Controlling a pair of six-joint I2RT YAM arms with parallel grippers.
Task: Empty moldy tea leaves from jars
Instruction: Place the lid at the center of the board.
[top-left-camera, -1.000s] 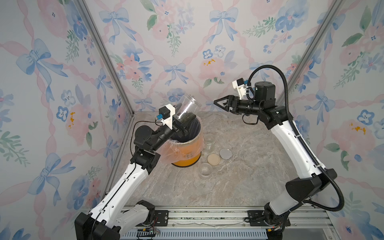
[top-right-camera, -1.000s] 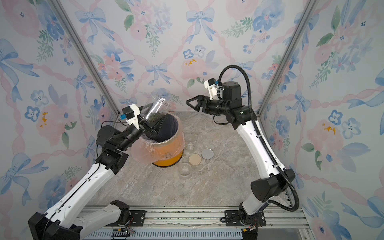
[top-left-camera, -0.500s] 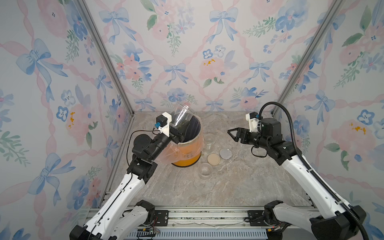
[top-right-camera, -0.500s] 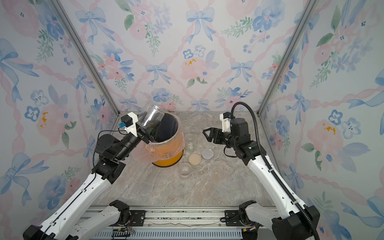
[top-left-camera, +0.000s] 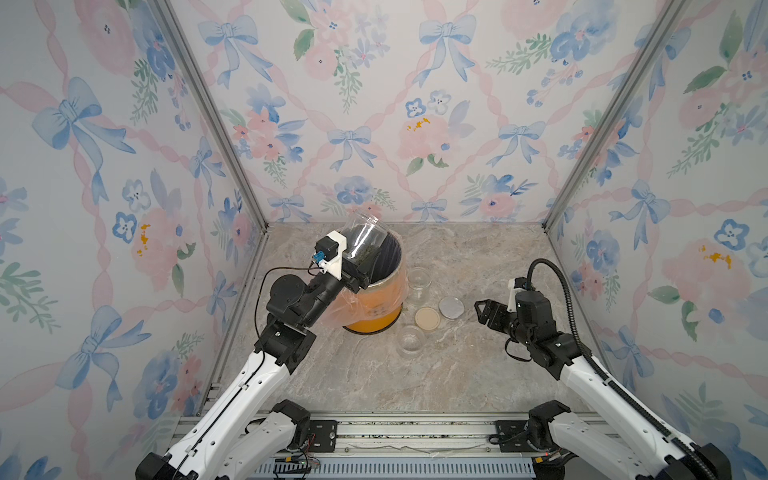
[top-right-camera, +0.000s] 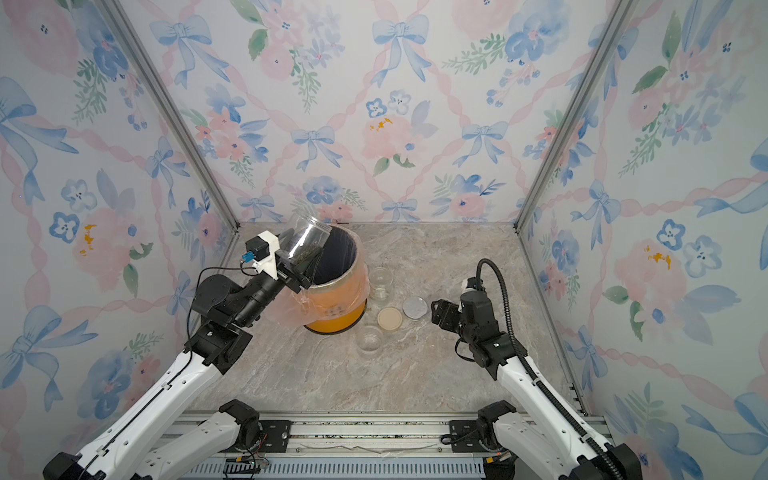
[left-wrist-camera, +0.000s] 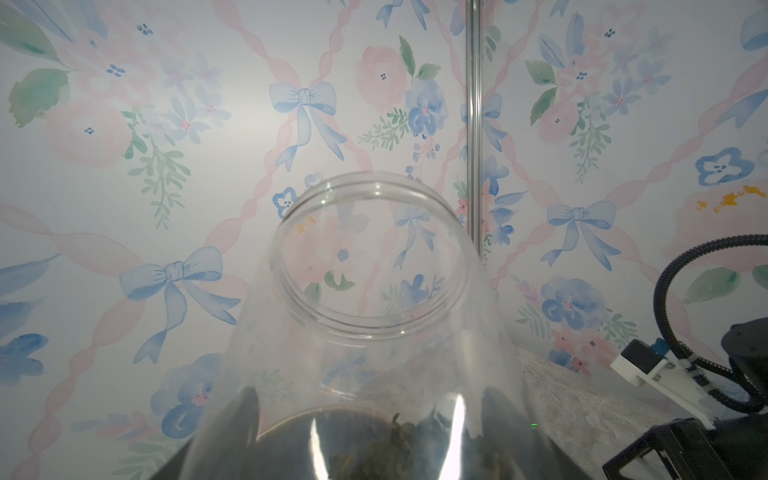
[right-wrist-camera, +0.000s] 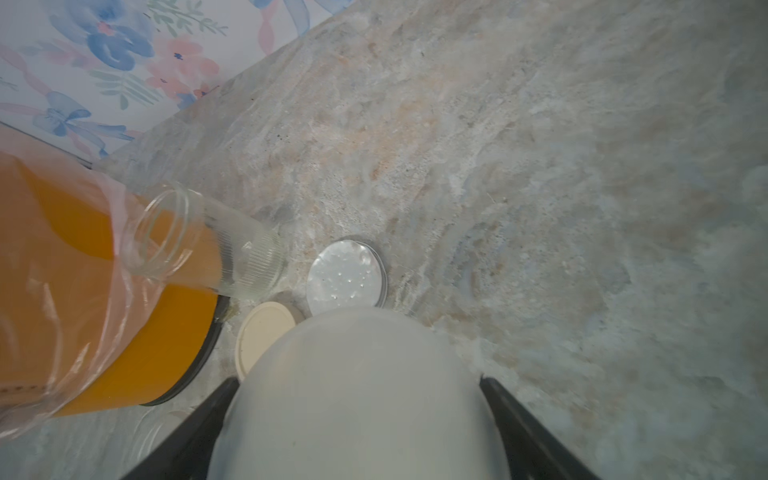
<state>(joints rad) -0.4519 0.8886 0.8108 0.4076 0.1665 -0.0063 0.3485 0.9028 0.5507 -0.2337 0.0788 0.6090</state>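
Orange bin (top-left-camera: 374, 307) sits just left of centre in both top views. Over its upper-left rim the left gripper (top-left-camera: 359, 266) is clamped round the base of a clear jar (top-left-camera: 363, 232), mouth tipped up toward the back wall, with the tea leaves (top-left-camera: 365, 251) a dark clump low inside by the jaws. Right of centre, the right gripper (top-left-camera: 482, 311) is closed on a translucent grey lid (right-wrist-camera: 357, 395). We judge the jar light, stiff and slick, so best gripped low on its body, and the leaves loose but apt to cling.
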